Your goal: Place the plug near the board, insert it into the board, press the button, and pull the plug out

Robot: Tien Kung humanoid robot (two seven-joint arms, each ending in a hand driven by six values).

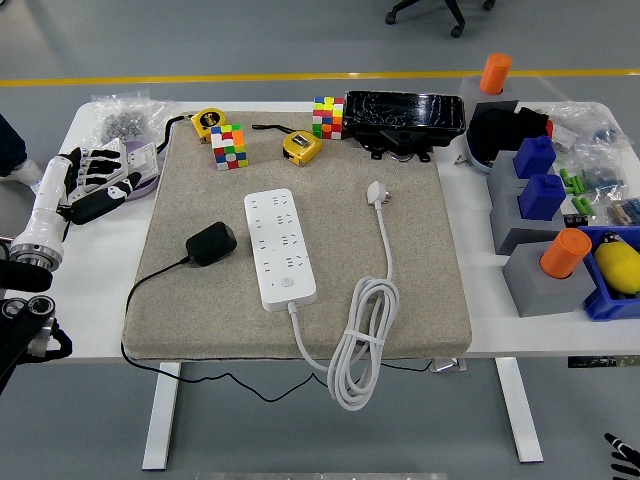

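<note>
White power strip and black plug lie on a beige mat; multicoloured cubes, yellow tape measures, orange cylinders.

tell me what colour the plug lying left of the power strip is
Black: the plug and its cord, lying on the mat beside the white power strip; head view.

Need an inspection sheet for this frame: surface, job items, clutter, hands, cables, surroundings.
Surface: white table with a beige mat across its middle.
Job's things: black plug lies on the mat left of the white power strip, apart from it, not inserted.
Clutter: two colour cubes, two yellow tape measures, a black tray, grey and blue blocks with orange cylinders at right.
Hands: left hand over the table's left edge, fingers relaxed, holding nothing; right hand's fingertips just in view at the bottom-right corner.
Cables: strip's white cord coiled, its white plug free; black lead hangs off the front edge.
Surroundings: grey floor, yellow line, chair base.
</note>
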